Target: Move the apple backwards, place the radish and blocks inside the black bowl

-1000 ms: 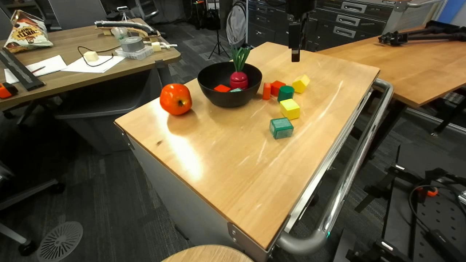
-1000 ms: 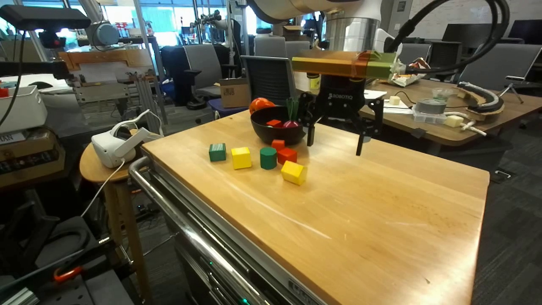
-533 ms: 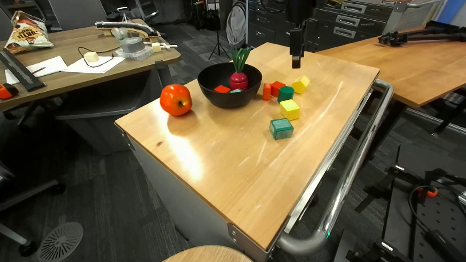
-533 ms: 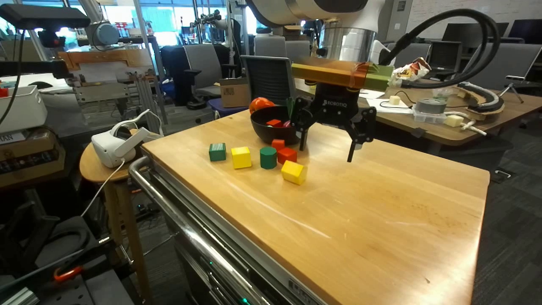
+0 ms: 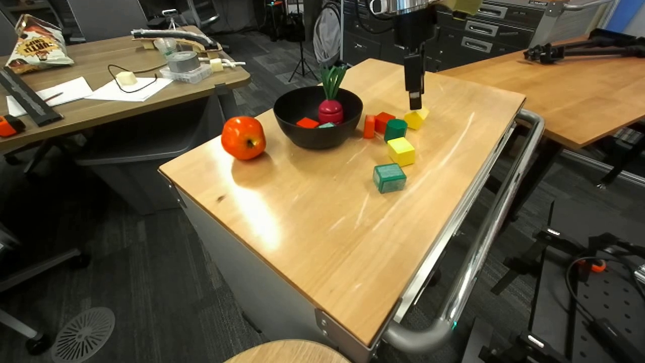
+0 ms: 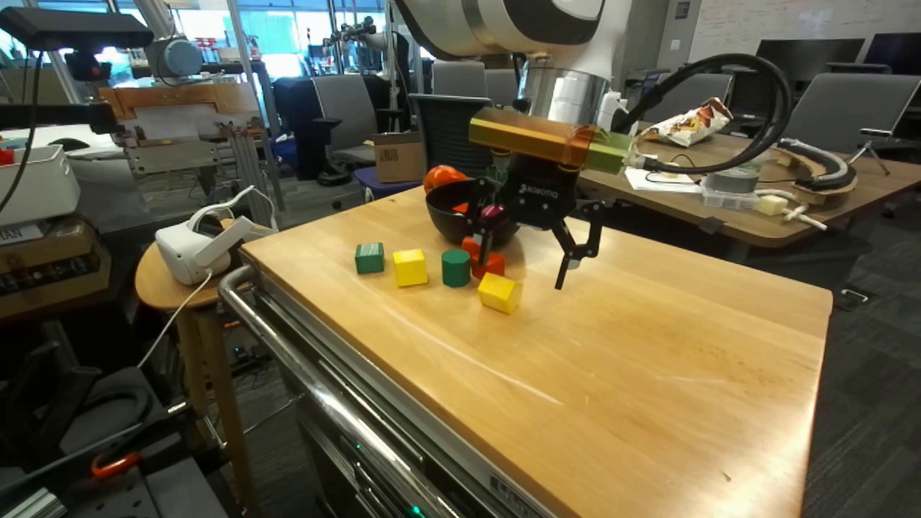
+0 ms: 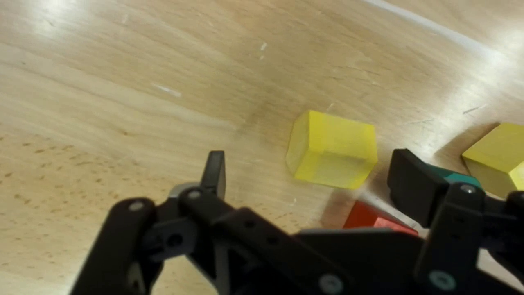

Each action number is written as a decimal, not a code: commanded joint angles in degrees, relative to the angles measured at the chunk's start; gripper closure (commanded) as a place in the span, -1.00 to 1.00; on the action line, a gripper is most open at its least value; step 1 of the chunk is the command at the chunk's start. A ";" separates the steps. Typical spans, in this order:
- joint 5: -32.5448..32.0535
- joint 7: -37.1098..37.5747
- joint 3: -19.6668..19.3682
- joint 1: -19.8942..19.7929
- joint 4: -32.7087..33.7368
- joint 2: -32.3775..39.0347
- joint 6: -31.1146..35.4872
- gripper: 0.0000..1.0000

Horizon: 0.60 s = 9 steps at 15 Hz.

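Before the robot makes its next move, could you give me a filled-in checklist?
1. Hand open and holding nothing: ok.
2. Nearest yellow block centred between the fingers: not ok; the wrist view shows it closer to one finger.
3. Room for both fingers: cannot tell; the red block and green cylinder sit close by.
4. Radish in the bowl: ok.
5. All blocks in the bowl: not ok; six are on the table.
6. Apple where it should go: cannot tell; it sits outside the bowl.

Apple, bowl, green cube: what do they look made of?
Apple: likely plastic, glossy; bright highlights on smooth surface.
Bowl: plastic or perhaps coated metal; low-sheen, no sharp reflections.
Green cube: maybe painted wood, matte; pale grain-like streaks on top.
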 commanded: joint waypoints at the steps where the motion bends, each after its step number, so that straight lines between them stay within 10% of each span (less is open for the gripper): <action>1: 0.23 -1.32 0.47 0.25 0.20 0.18 -3.73 -1.00; 9: 0.18 -0.49 1.27 0.55 1.91 2.89 -6.03 0.11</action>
